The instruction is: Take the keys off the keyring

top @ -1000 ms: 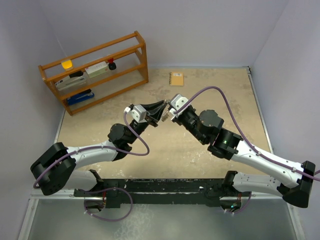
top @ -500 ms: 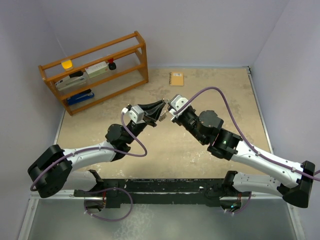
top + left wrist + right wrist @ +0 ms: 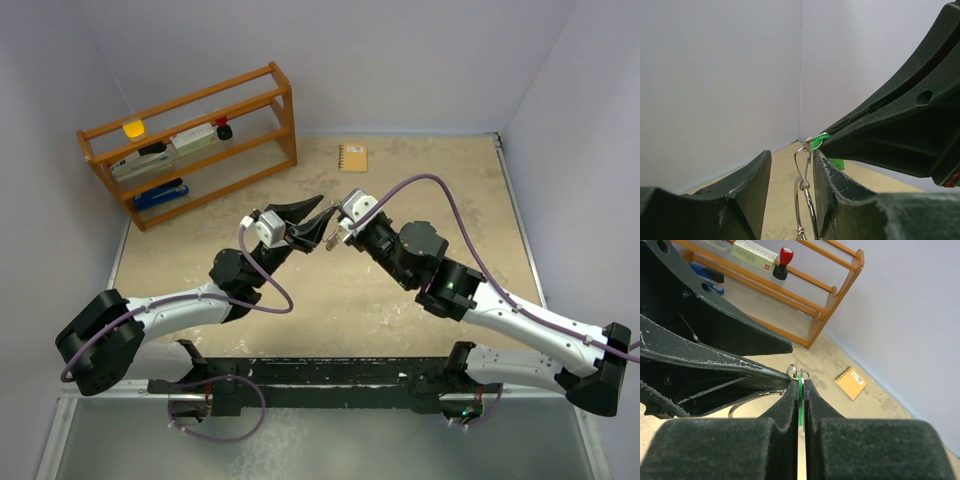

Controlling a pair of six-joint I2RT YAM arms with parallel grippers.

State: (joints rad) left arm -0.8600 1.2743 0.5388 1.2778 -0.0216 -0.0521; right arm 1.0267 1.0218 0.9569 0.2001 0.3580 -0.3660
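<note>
My right gripper [image 3: 331, 236] is shut on the green-headed key [image 3: 800, 393], held above the table's middle. The key's green head also shows in the left wrist view [image 3: 821, 141]. The thin silver keyring [image 3: 799, 200] hangs from a small wire loop at that key, between the jaws of my left gripper [image 3: 318, 216]. The left jaws are open on either side of it, and the ring lies close to the right finger [image 3: 840, 200]. In the right wrist view the ring's arc [image 3: 753, 398] shows under the left fingers. The red key is hidden, but a plain silver key shows in the top view.
A tan spiral notebook [image 3: 353, 158] lies on the table at the back. A wooden rack [image 3: 190, 140] with a stapler, a stamp and boxes stands at the back left. Walls close the table on three sides.
My left gripper's jaws have opened and the left wrist has drawn slightly left. The right gripper still holds the green key in nearly the same place.
</note>
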